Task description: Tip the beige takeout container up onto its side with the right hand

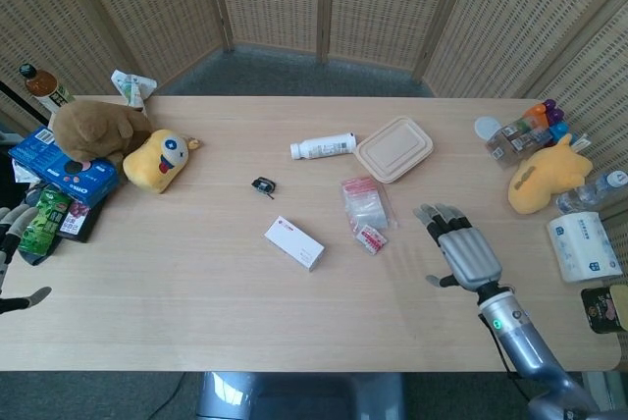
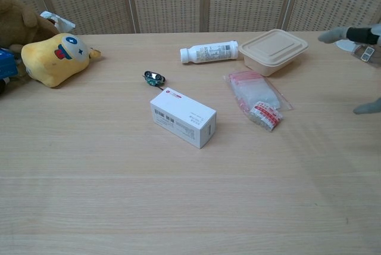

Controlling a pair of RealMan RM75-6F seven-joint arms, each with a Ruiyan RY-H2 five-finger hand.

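The beige takeout container [image 1: 394, 148] [image 2: 273, 50] lies flat, lid closed, on the far right-centre of the table. My right hand [image 1: 464, 251] hovers over the table nearer to me and to the right of the container, fingers spread, holding nothing. In the chest view only its fingertips [image 2: 333, 34] show at the right edge. My left hand [image 1: 8, 261] sits at the far left edge, off the table, fingers apart and empty.
A white bottle [image 1: 323, 146] lies just left of the container. A clear zip bag [image 1: 366, 209] with a red-white packet lies in front of it. A white box [image 1: 293, 242] and a small black clip [image 1: 263, 184] sit mid-table. Plush toys [image 1: 159, 159] at left, yellow plush [image 1: 545, 181] at right.
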